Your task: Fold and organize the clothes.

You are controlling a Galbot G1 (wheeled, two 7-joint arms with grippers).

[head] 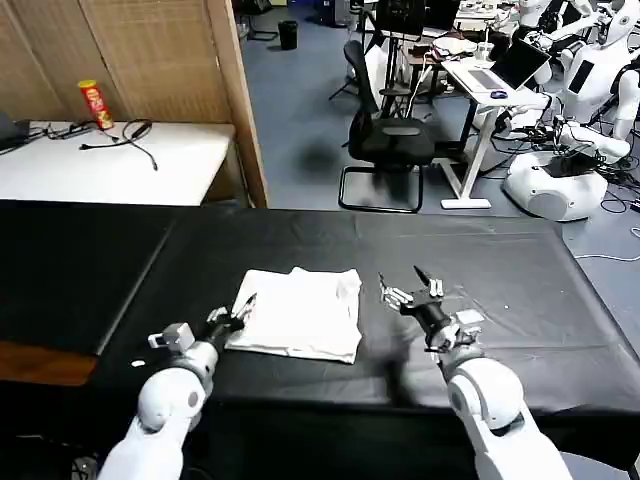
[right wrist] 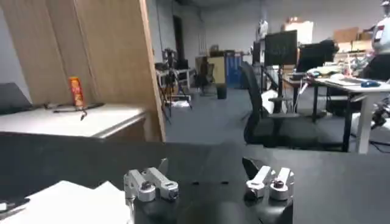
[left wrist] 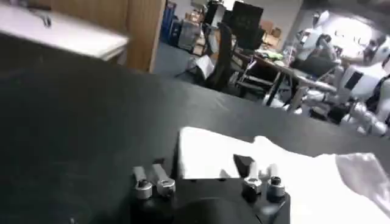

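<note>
Now T-shirt (head: 301, 313) between both pincers

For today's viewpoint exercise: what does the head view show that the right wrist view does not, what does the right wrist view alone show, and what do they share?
Head view alone: both grippers, the left gripper at the folded white T-shirt, its whole outline lying on the black tabletop.
Right wrist view alone: the open right gripper seen close from behind.
Shared: T-shirt, tabletop, red can, black office chair.

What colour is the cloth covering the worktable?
Black, clearest in the head view: the table cover under the folded T-shirt.
</note>
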